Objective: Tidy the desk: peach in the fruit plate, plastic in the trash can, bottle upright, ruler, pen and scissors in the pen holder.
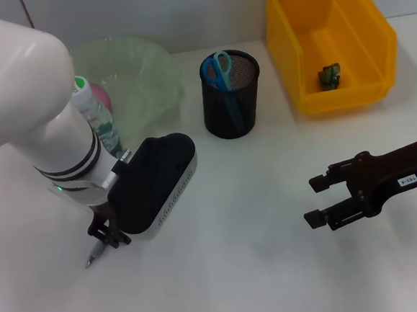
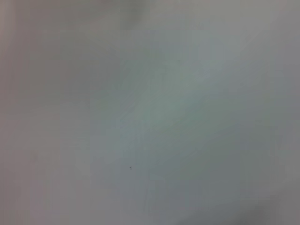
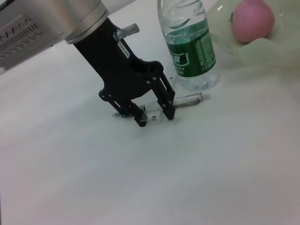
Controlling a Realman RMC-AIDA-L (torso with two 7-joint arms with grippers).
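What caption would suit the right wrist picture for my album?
Left gripper lowered around a clear pen on the table, beside an upright bottle.

Bright even light, soft shadows, left wrist view wholly blurred

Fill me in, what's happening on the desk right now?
The left gripper is down at the table, its fingers either side of the pen lying beside the upright bottle. The peach sits in the fruit plate, the scissors stand in the pen holder, and a small green item lies in the yellow bin. The right gripper hangs open, holding nothing.
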